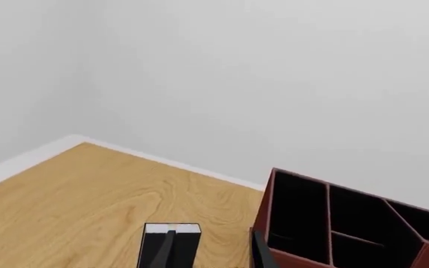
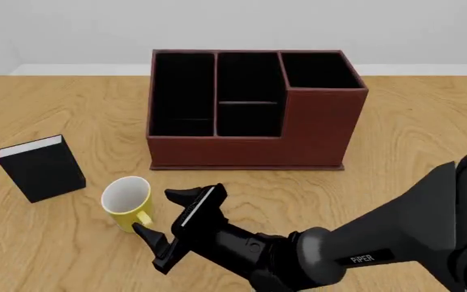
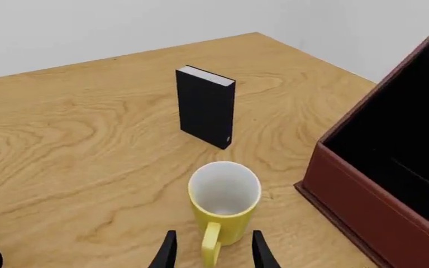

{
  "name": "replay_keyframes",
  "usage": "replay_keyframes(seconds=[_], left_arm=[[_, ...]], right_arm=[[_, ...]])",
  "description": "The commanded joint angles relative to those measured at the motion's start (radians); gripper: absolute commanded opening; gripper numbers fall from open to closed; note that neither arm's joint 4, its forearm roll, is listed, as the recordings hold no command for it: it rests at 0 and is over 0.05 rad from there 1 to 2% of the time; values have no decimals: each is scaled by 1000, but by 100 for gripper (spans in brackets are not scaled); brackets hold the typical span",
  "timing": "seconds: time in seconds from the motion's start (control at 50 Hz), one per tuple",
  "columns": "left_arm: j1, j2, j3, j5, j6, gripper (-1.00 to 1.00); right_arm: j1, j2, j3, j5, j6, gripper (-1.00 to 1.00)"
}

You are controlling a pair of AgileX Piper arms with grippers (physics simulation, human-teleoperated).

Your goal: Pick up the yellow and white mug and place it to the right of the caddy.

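The yellow and white mug (image 2: 126, 199) stands upright on the table, left of and nearer than the caddy (image 2: 250, 146), with its handle toward my right gripper. My right gripper (image 2: 168, 216) is open, low over the table, right beside the mug. In the right wrist view the mug (image 3: 223, 196) is just ahead and its handle lies between the gripper's (image 3: 212, 254) fingertips without touching them. The caddy's corner (image 3: 382, 195) is off to one side there. My left gripper (image 1: 210, 258) shows only its fingertips, spread open and empty, with the caddy (image 1: 348, 223) ahead of it.
A small black book with white pages (image 2: 42, 167) stands upright left of the mug; it also shows behind the mug in the right wrist view as the book (image 3: 205, 106) and in the left wrist view as the book (image 1: 185, 237). A white wall rises behind the table.
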Motion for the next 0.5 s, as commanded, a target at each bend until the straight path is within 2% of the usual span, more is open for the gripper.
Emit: replay_keyframes(seconds=[0.02, 0.04, 0.2, 0.5], left_arm=[[8, 0, 20, -12, -15, 100], [9, 0, 21, -12, -18, 100], [17, 0, 45, -27, -29, 100], [40, 1, 75, -46, -47, 100]], right_arm=[[-6, 82, -53, 9, 8, 100], [-7, 98, -64, 21, 29, 100], [-11, 137, -107, 26, 7, 100], [-6, 220, -181, 44, 9, 100]])
